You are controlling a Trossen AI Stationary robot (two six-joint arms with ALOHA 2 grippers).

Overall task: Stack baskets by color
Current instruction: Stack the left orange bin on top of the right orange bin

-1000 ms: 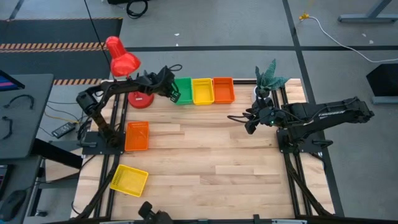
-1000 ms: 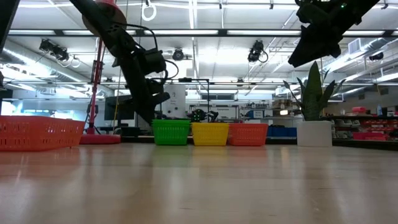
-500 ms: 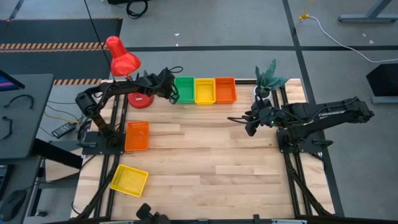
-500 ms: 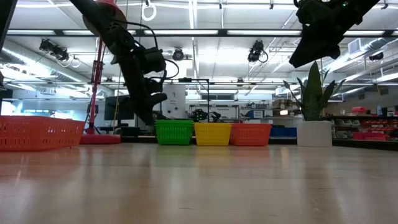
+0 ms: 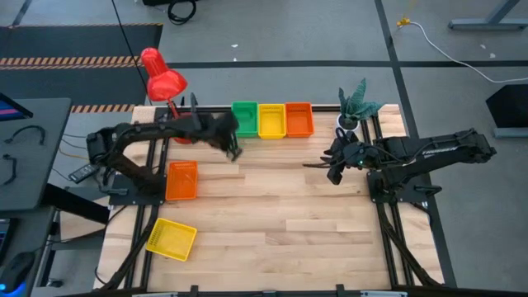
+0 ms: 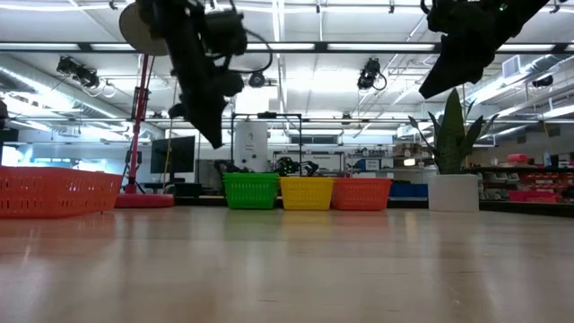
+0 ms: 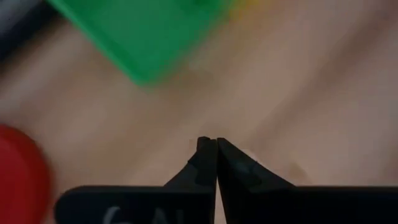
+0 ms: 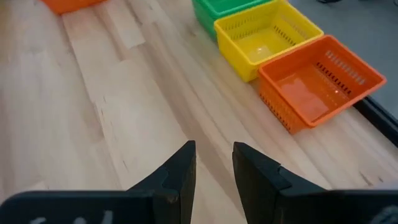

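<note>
A green basket (image 5: 245,118), a yellow basket (image 5: 271,120) and an orange basket (image 5: 298,119) stand side by side, bottoms on the table, at its far edge. Another orange basket (image 5: 181,180) sits near the left edge, and another yellow one (image 5: 171,239) lies askew at the near left. My left gripper (image 5: 235,153) hangs shut above bare wood, nearer than the green basket (image 7: 143,34), its fingertips (image 7: 211,142) holding nothing. My right gripper (image 8: 213,149) hovers open and empty over the table's right part, facing the row.
A red lamp (image 5: 162,81) stands at the far left, its base (image 7: 18,168) close to my left gripper. A white pot with a plant (image 5: 355,107) stands at the far right. Bare wood (image 5: 280,206) spans the table's middle and near side.
My left gripper has drawn away from the green basket's left side, rising and swinging toward the near edge, pointing more steeply down. Before that, the row of three baskets slid slightly toward the right.
</note>
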